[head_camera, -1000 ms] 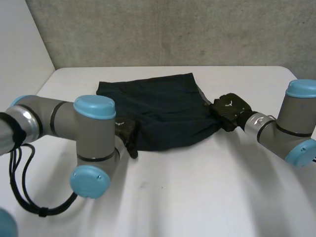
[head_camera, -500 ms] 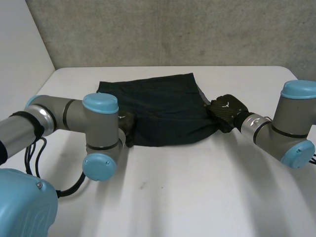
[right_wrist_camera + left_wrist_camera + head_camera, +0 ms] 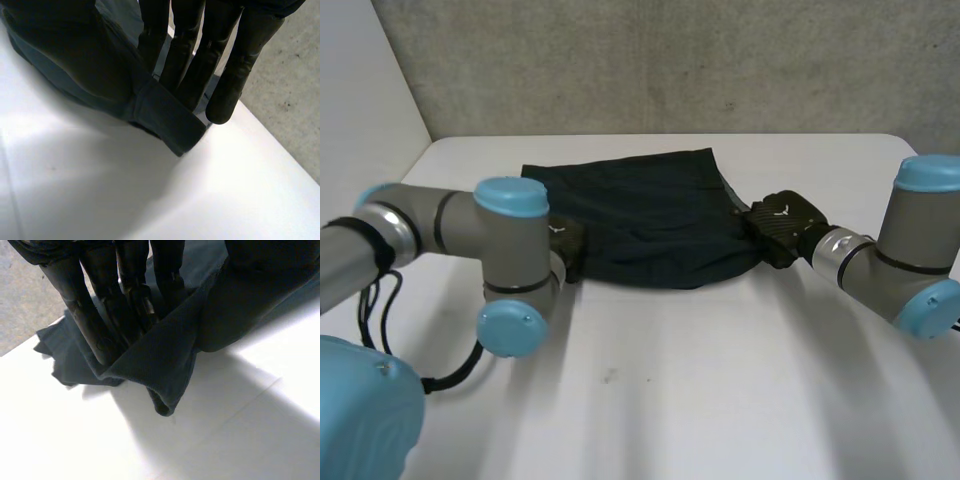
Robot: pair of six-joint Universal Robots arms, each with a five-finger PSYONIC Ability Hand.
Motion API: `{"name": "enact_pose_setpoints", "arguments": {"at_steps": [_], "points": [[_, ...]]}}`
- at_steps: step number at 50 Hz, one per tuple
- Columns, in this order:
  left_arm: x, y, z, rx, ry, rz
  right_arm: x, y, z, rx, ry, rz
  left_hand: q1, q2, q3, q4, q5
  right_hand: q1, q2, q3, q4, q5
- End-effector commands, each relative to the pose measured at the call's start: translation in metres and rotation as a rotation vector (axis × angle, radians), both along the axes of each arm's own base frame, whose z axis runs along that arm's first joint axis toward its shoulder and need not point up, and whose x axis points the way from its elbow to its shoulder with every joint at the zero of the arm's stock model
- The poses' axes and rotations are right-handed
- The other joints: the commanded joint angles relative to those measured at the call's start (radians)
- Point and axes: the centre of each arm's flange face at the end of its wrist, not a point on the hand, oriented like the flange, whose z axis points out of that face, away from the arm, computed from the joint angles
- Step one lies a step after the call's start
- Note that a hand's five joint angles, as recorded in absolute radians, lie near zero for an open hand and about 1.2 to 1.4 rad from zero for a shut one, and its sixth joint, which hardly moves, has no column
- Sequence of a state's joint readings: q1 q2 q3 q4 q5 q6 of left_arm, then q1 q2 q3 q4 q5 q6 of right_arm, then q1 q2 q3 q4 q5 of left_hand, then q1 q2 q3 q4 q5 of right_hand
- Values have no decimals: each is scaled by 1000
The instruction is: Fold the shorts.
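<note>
Clamping the dark shorts (image 3: 650, 222) at both near corners, we have our left hand (image 3: 569, 243) closed round the left corner and our right hand (image 3: 782, 225) round the right one; the shorts lie on the white table (image 3: 720, 380), on its far half.

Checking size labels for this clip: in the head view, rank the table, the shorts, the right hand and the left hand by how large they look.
1. table
2. shorts
3. right hand
4. left hand: it looks smallest, but its arm covers part of it, so its place after the right hand is unsure.
</note>
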State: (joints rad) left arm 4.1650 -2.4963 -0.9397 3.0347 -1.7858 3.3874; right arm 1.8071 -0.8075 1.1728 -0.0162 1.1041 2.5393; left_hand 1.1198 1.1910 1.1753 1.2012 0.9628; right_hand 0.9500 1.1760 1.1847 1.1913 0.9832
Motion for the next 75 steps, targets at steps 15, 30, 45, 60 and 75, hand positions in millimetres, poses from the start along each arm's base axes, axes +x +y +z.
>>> {"name": "enact_pose_setpoints", "arguments": {"at_steps": [15, 30, 45, 60, 75], "points": [[103, 169, 91, 240, -295, -130, -38, 136, 62, 377, 245, 7, 277, 205, 221, 195, 259, 446, 220, 212, 205, 239], [110, 200, 120, 189, -271, -247, -54, 202, 86, 363, 424, 196, 277, 205, 221, 195, 259, 446, 220, 212, 205, 239], [29, 26, 80, -139, -275, -150, -15, 63, 42, 208, 315, -94, 277, 205, 221, 195, 259, 446, 220, 212, 205, 239], [-23, -49, 21, -344, -320, -138, 30, -9, -1, -194, 217, -201, 254, 182, 198, 172, 236, 446, 220, 212, 205, 239], [-37, -27, 69, -523, -232, -111, 16, 3, 66, -222, -20, -357, -945, -1016, -1001, -1027, -963, -775, -1001, -1010, -1017, -983]]}}
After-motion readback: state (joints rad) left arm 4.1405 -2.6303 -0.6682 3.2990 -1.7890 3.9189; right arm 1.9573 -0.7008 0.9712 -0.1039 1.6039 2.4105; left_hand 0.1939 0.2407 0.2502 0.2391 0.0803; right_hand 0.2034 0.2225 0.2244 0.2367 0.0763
